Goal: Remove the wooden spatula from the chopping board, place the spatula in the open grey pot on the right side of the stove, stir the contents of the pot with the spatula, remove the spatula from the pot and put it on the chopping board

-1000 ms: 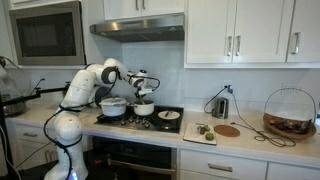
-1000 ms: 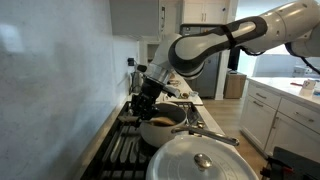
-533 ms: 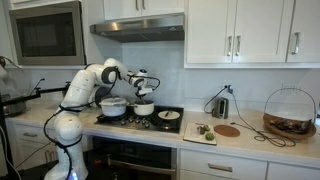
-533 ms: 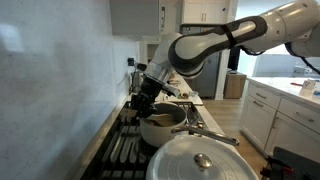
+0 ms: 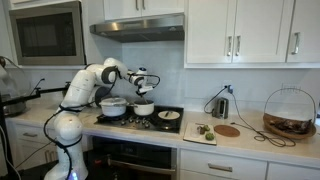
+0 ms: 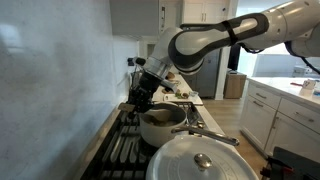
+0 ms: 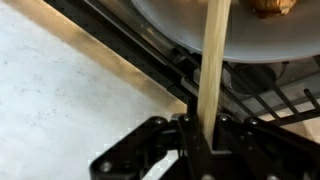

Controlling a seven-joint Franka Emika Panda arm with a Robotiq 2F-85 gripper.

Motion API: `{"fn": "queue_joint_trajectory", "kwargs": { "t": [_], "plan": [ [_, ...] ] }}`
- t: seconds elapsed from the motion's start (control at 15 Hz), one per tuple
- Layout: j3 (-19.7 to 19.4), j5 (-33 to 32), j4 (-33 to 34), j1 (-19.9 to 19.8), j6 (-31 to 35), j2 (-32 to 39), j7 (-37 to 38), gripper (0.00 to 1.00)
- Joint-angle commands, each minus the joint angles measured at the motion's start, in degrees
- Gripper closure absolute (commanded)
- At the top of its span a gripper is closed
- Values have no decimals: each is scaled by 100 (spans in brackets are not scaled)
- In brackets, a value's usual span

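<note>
In the wrist view the pale wooden spatula point(image 7: 210, 70) has its handle running straight up from between the jaws of my gripper point(image 7: 200, 140), which is shut on it. It reaches the round grey pot point(image 7: 180, 25), where a brown piece of food point(image 7: 272, 6) shows at the top edge. In both exterior views the gripper point(image 5: 143, 86) point(image 6: 142, 92) hangs just above the small grey pot point(image 5: 144, 108) point(image 6: 160, 127) on the stove. The chopping board point(image 5: 192, 136) lies on the counter beside the stove, away from the gripper.
A larger white pot point(image 5: 113, 105) stands next to the grey pot, its lid point(image 6: 205, 160) filling the foreground. A flat plate point(image 5: 169, 116) sits on a front burner. Black stove grates point(image 7: 275, 100) border a pale counter point(image 7: 60, 90). A wire basket point(image 5: 289, 112) stands further along.
The arm has lifted slightly over the pot, carrying the gripper up with it. The pots and board have not moved.
</note>
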Motion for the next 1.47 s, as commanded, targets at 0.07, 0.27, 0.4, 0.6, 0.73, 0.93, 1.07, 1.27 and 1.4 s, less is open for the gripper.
{"fn": "queue_joint_trajectory", "kwargs": {
  "t": [0.07, 0.27, 0.4, 0.6, 0.73, 0.93, 1.07, 1.27, 1.4],
  "plan": [
    [97, -74, 318, -19, -146, -47, 86, 98],
    [170, 4, 521, -48, -178, -59, 30, 98],
    [203, 29, 680, -51, -179, -46, 14, 98],
    [244, 166, 858, -74, -151, -61, -156, 98],
    [302, 320, 975, -128, -156, -68, -277, 98],
    [357, 479, 1154, -232, -154, -109, -362, 98],
    [357, 491, 1254, -284, -97, -152, -354, 98],
    [323, 421, 1368, -347, -22, -229, -340, 98],
    [304, 397, 1408, -406, 12, -261, -341, 98]
  ]
}}
